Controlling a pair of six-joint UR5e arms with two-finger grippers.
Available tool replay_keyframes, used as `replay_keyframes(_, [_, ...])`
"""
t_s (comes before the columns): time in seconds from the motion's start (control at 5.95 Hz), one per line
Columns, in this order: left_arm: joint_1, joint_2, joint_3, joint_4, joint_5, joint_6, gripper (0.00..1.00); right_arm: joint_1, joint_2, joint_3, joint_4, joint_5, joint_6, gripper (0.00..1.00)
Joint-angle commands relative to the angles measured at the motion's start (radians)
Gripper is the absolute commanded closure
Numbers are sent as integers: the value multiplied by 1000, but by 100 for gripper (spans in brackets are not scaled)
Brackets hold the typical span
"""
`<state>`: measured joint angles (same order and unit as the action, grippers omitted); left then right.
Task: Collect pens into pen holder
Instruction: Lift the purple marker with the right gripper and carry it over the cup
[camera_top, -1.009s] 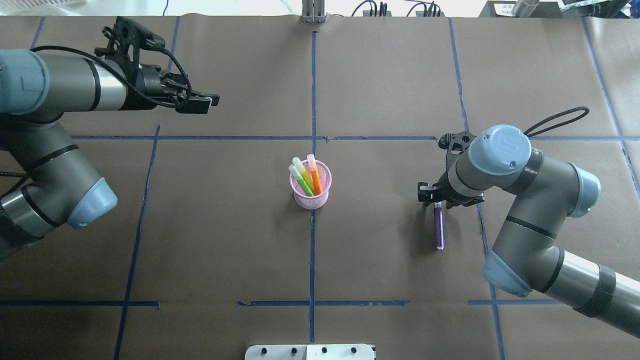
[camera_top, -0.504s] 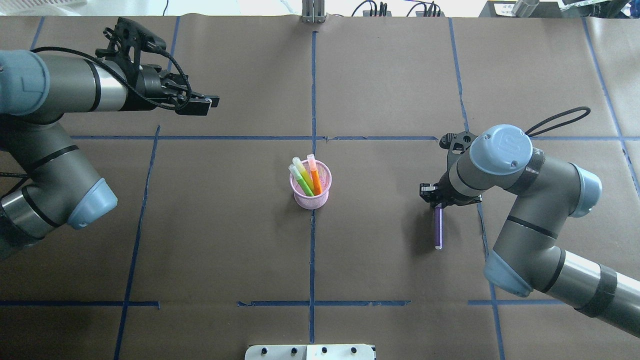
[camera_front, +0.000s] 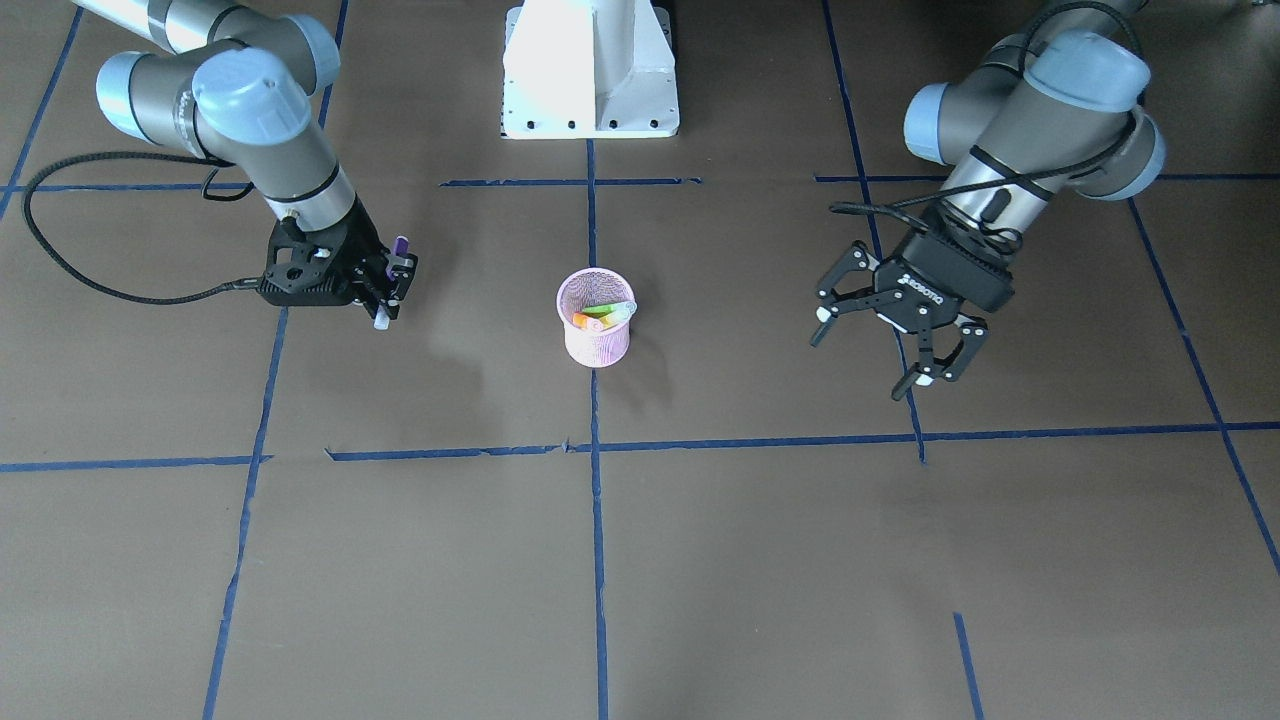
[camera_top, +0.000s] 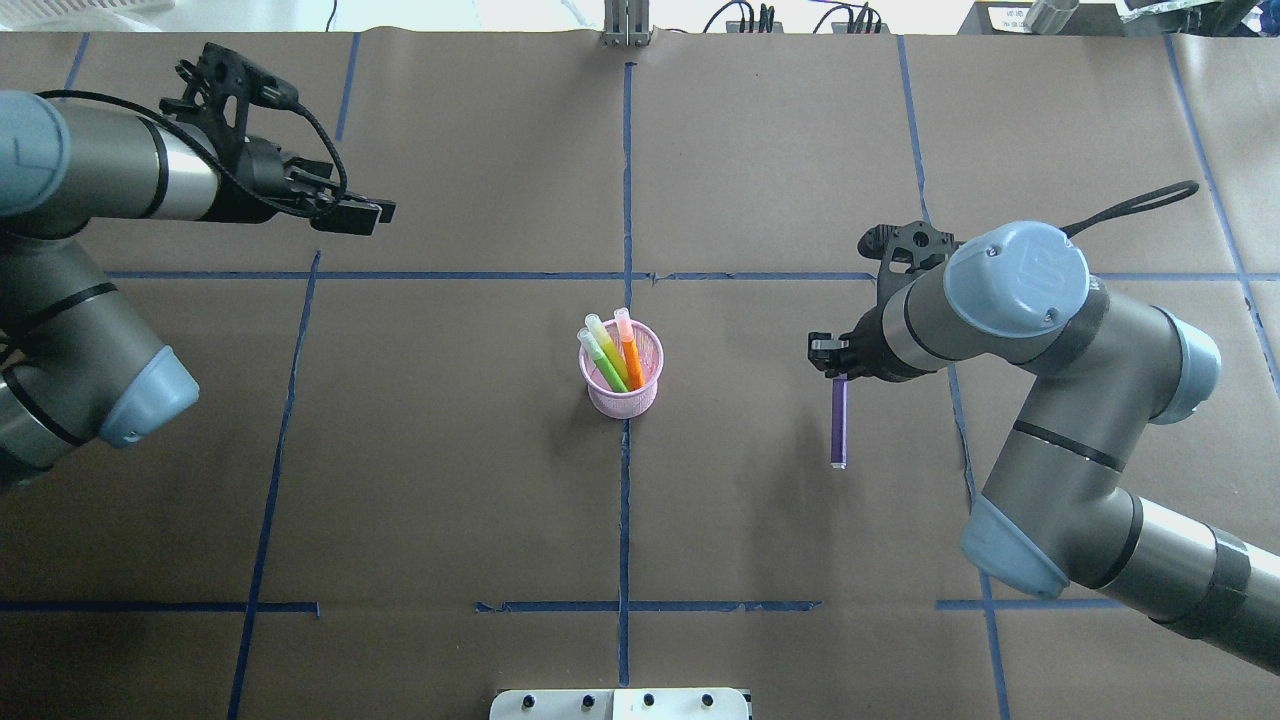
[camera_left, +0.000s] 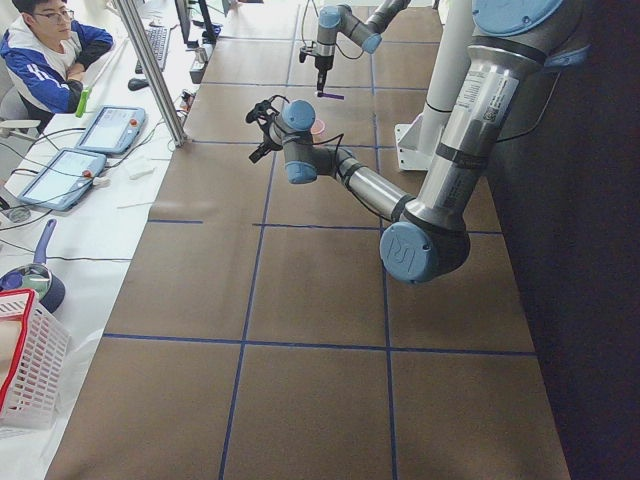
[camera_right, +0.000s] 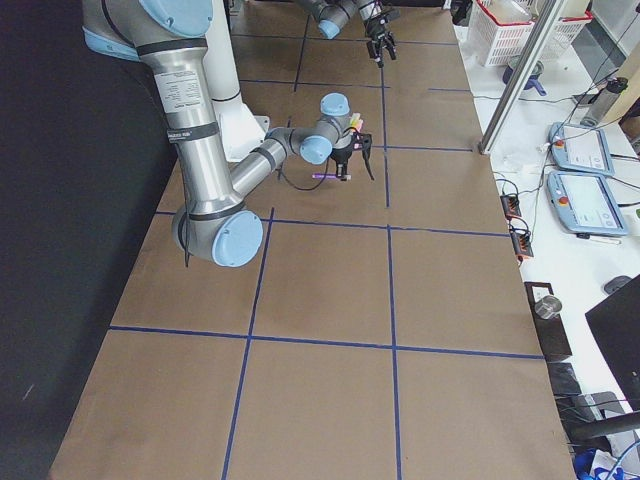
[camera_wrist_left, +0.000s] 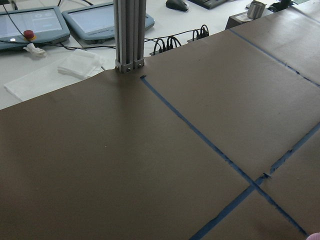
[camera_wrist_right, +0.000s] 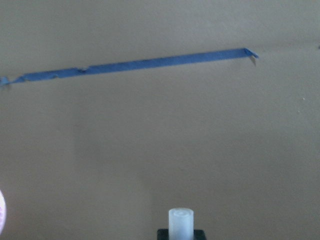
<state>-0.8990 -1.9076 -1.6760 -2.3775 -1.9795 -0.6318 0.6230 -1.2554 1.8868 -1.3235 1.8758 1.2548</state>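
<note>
A pink mesh pen holder (camera_top: 622, 388) (camera_front: 595, 335) stands at the table's centre with an orange pen (camera_top: 629, 355) and green pens (camera_top: 608, 362) leaning in it. My right gripper (camera_top: 836, 362) (camera_front: 386, 288) hangs to the holder's right, shut on one end of the purple pen (camera_top: 838, 425). That pen sticks out level above the table, and its pale cap end (camera_wrist_right: 180, 222) fills the bottom of the right wrist view. My left gripper (camera_front: 882, 345) (camera_top: 362, 212) hovers open and empty over the far left area.
Blue tape lines (camera_top: 625, 200) divide the brown table cover. The white robot base (camera_front: 590, 70) sits at the robot's edge and a metal post (camera_top: 627, 25) at the far edge. A seated person (camera_left: 45, 50) and tablets (camera_right: 580, 180) are off the far side.
My right gripper has risen with the purple pen and shifted left towards the pen holder. The left arm has drawn back to the left, still open.
</note>
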Motion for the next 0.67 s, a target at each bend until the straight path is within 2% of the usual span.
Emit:
replay_keyframes(0.0, [-124, 12, 13, 214, -180, 48, 0, 20, 112, 78, 3, -120, 3, 100])
replay_keyframes(0.17, [-200, 21, 16, 306, -235, 114, 0, 8, 158, 84, 4, -217, -12, 100])
replay_keyframes(0.34, [-260, 53, 16, 357, -249, 264, 0, -47, 200, 109, 27, -416, -14, 100])
replay_keyframes(0.5, [-271, 56, 24, 383, -248, 308, 0, -157, 194, 107, 216, -623, -32, 100])
